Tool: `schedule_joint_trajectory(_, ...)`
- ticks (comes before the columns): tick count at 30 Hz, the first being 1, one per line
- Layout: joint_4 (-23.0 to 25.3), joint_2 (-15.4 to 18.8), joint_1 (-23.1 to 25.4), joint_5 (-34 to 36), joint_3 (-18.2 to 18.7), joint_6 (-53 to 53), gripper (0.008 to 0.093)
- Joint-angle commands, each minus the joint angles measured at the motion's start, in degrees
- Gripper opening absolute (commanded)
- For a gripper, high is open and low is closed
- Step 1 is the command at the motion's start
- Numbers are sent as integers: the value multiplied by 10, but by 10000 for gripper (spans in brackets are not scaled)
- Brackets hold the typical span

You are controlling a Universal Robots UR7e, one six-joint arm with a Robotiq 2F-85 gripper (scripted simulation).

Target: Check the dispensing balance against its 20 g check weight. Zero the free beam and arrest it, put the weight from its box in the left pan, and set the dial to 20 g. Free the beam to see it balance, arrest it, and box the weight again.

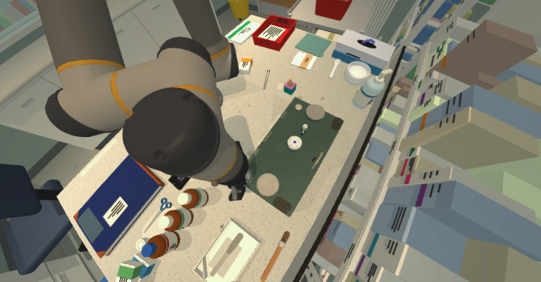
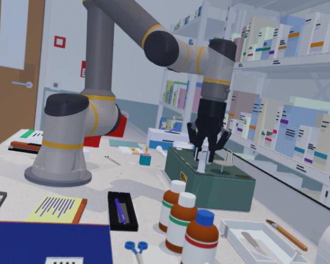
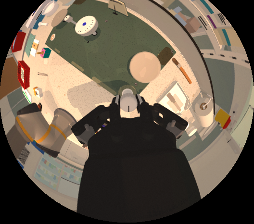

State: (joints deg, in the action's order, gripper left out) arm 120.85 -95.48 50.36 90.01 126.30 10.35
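The green dispensing balance (image 1: 295, 149) (image 2: 209, 177) (image 3: 105, 49) stands on the bench near the shelf edge, and at its near front corner my gripper (image 2: 204, 155) (image 3: 128, 101) is closed on a white upright knob (image 2: 201, 163) (image 3: 127, 100). The near pan (image 1: 267, 183) (image 3: 145, 67) sits just beyond the knob and is empty. The far pan (image 1: 315, 111) (image 3: 60, 17) is empty too. The white dial (image 1: 295, 142) (image 3: 85, 25) sits mid-deck, with a small white lever (image 1: 304, 127) (image 3: 67, 18) behind it. The teal weight box (image 1: 289, 87) (image 2: 145, 158) (image 3: 45, 52) stands on the bench beyond the balance, the weight upright in it.
A blue book (image 1: 117, 204) lies at the near bench end. Three brown bottles (image 2: 188, 221) (image 1: 175, 219) stand close beside the balance's near end. A white tray (image 1: 228, 251), a brush (image 1: 274, 256), scissors (image 1: 160, 208) and a black pen case (image 2: 122, 211) lie nearby.
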Motion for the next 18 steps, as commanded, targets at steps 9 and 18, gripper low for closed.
schedule_joint_trajectory(9,1,0,0,0,0,0,125)
schedule_joint_trajectory(18,1,0,0,0,0,0,305)
